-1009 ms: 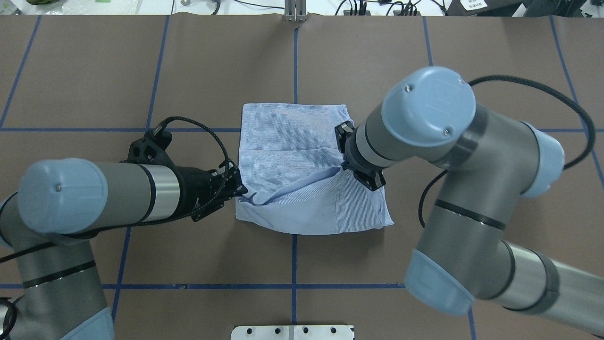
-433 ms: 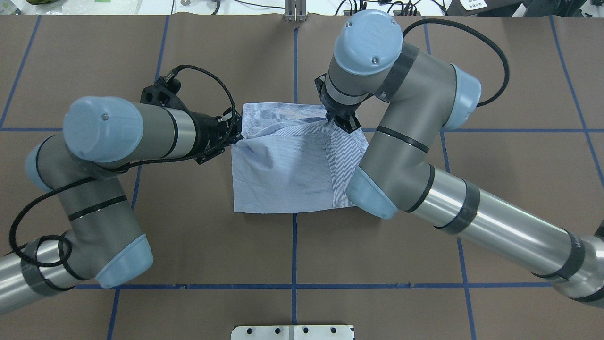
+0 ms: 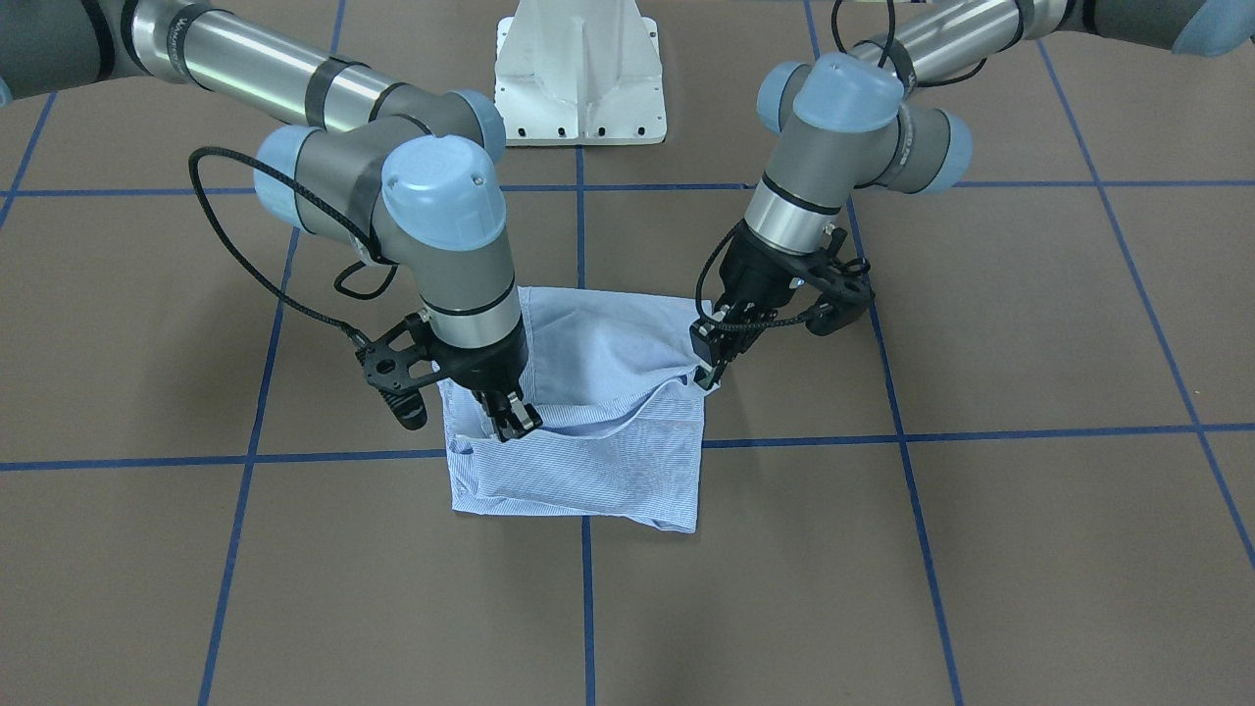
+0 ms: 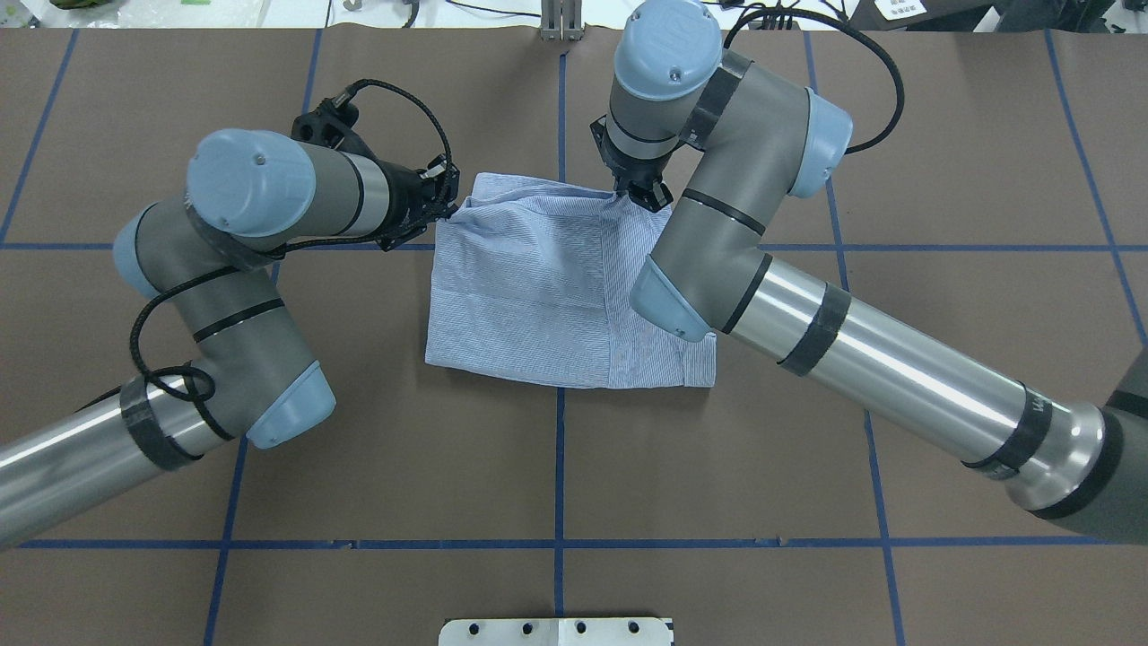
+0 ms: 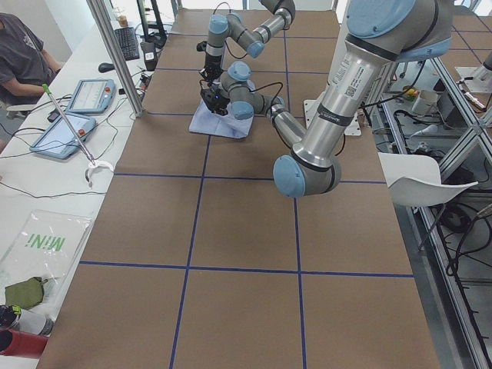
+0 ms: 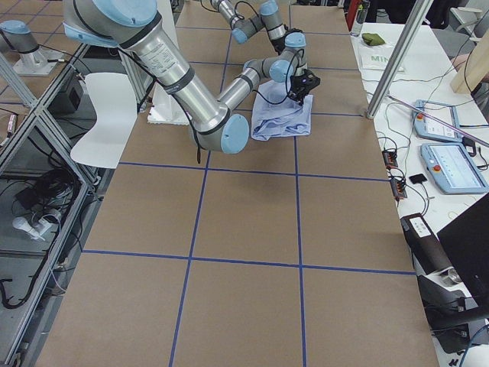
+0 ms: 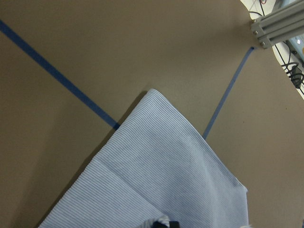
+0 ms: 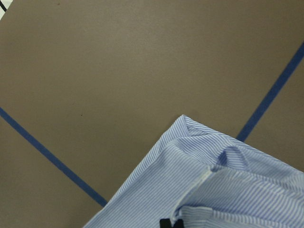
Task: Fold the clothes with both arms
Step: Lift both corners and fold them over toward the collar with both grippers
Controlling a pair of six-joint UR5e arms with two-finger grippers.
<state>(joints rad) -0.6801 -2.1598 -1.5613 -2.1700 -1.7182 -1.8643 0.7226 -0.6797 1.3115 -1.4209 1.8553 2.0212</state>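
The light blue striped shirt point(image 4: 538, 296) lies folded small on the brown table near its middle. My left gripper point(image 4: 451, 212) is shut on the shirt's far left corner, and in the front-facing view this gripper point(image 3: 708, 371) pinches the cloth well above the table. My right gripper point(image 4: 639, 193) is shut on the far right corner and shows clamped on the fabric point(image 3: 517, 422). The held edge sags between the two grippers over the lower layer point(image 3: 588, 480). Both wrist views show striped cloth point(image 7: 156, 180) point(image 8: 223, 190) spreading out from the fingers.
The white pedestal base point(image 3: 578, 78) stands at the robot's side of the table. Blue tape lines point(image 4: 558, 467) grid the brown surface. An aluminium post point(image 4: 560, 22) marks the far edge. A seated person point(image 5: 23, 54) and tablets point(image 5: 88, 96) are beyond that edge.
Both grippers carried the shirt's near edge away from the robot, over the lower layer to the far edge. Both arms stretched out further, and both stayed shut on the cloth.
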